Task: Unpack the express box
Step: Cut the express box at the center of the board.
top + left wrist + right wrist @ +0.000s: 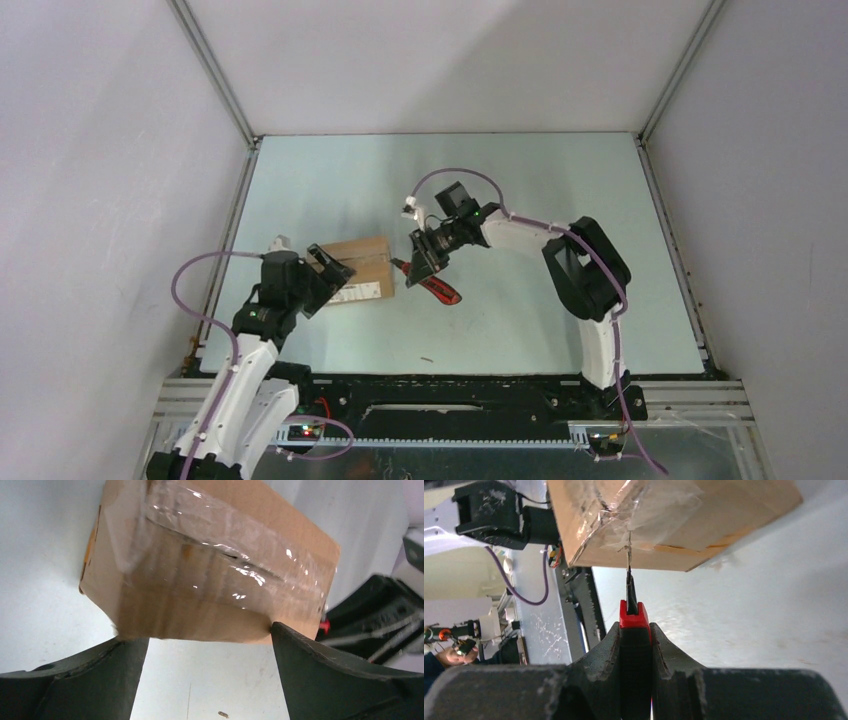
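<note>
The express box is a brown carton with clear tape and a white label, lying on the pale table left of centre. My left gripper is open at the box's left end. In the left wrist view both fingertips rest against the box's near edge, which is wider than the gap of the left gripper. My right gripper is shut on the red-and-black utility knife. In the right wrist view the knife points up from the right gripper and its blade tip touches the tape on the box.
Grey enclosure walls and a metal frame surround the table. A black rail runs along the near edge between the arm bases. A small crumb lies on the table in front, also in the left wrist view.
</note>
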`<action>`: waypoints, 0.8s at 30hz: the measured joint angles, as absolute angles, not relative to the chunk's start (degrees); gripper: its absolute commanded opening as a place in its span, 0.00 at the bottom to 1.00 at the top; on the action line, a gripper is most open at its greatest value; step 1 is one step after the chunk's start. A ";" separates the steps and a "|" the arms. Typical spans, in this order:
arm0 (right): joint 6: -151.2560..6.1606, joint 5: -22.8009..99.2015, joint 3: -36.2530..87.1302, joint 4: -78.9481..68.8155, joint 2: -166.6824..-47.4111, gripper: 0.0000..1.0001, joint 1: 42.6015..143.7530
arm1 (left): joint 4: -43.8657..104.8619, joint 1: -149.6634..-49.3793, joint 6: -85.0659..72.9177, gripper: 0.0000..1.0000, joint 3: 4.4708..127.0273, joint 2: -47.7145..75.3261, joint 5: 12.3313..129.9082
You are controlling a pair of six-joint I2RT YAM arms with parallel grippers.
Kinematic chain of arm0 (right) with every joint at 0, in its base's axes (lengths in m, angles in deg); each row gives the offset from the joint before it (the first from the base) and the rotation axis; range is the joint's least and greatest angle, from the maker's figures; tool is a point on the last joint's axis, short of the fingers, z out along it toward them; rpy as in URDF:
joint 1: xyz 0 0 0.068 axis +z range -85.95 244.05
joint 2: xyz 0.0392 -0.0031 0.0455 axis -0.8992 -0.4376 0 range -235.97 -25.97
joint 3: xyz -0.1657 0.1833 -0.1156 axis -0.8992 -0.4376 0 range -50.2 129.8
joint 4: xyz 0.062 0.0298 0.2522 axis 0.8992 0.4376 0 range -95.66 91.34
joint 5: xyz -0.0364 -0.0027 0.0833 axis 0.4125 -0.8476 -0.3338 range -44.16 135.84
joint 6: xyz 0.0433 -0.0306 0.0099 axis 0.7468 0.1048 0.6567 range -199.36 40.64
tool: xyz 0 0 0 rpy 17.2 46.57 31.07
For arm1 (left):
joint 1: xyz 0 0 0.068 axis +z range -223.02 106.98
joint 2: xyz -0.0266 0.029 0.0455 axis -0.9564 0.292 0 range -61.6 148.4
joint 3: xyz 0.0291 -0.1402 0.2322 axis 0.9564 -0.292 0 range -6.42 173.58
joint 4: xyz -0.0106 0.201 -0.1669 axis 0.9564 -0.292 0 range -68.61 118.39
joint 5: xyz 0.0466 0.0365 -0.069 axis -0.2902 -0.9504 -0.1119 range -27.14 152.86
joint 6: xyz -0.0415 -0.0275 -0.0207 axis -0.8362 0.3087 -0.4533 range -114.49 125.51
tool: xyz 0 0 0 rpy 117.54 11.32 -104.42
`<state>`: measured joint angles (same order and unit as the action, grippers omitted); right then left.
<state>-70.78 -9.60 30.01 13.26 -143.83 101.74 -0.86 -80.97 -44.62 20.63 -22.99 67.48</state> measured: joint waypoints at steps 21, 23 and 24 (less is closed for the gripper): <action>-50.87 -9.73 17.05 -5.39 -136.49 0.00 107.78 | 0.76 -69.73 -40.58 0.94 21.96 -21.37 72.75; -45.41 -9.93 15.23 -11.36 -136.44 0.00 107.75 | 0.69 -69.73 -40.86 0.94 21.96 -22.42 73.86; -42.52 -10.10 14.34 -14.61 -136.44 0.00 107.73 | 0.65 -69.73 -40.95 0.94 21.96 -22.84 74.19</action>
